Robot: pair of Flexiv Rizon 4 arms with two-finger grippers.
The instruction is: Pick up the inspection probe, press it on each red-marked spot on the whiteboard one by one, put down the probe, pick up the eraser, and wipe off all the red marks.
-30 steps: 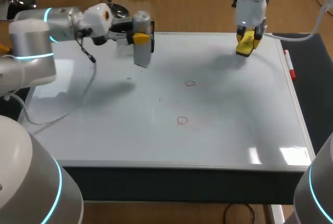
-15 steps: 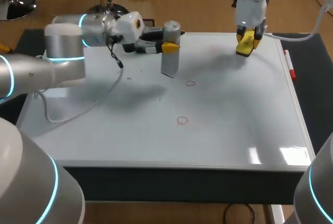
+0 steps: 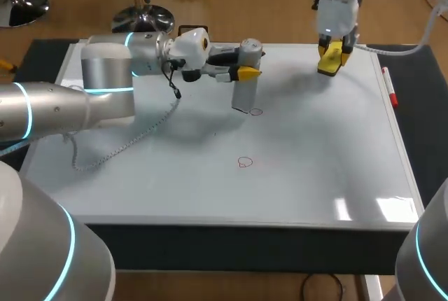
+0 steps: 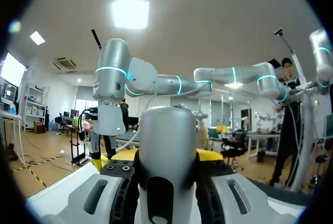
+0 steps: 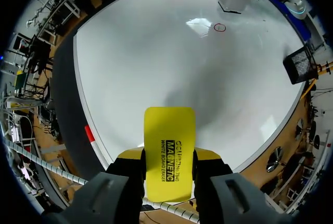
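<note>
Two grippers, both loaded: left gripper clamped on the upright grey inspection probe, its foot just beside the far red mark, contact with the whiteboard indiscernible; right gripper pinching the yellow eraser near the far edge.

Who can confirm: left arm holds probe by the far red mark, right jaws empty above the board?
Not empty: the right jaws are shut on the yellow eraser, per the right wrist view. The left arm does hold the probe by the far red mark.
</note>
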